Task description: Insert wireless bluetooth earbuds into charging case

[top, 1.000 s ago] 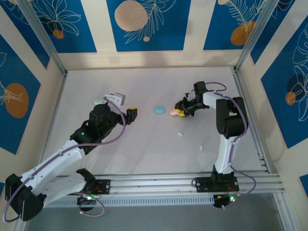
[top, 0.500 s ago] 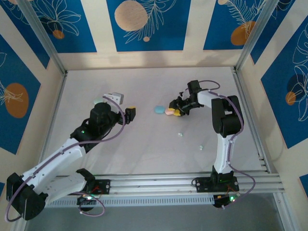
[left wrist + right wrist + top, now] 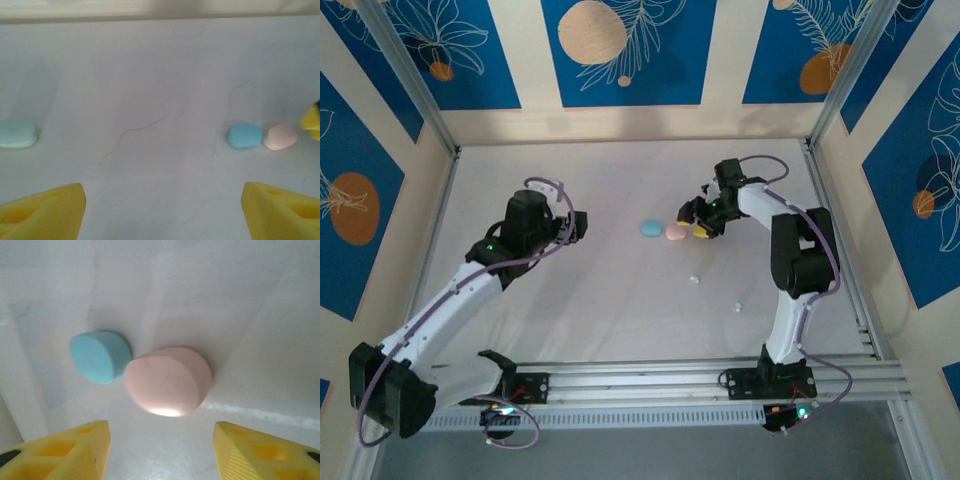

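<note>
On the pale table [image 3: 620, 330], the left arm [image 3: 460, 295] has been swung round within the last second. The left gripper [image 3: 161, 192] is held wide open over bare surface, with nothing gripped. The right gripper [image 3: 161, 429], closed on the pink charging case [image 3: 167, 382] a moment earlier, is now parted and empty. That case is left near the table's middle, touching the blue case [image 3: 97, 356]. A mint case [image 3: 17, 133] is seen well to the left. Two earbuds [image 3: 694, 279] are left loose nearer the front edge, well apart from the cases, so insertion is judged not yet begun.
</note>
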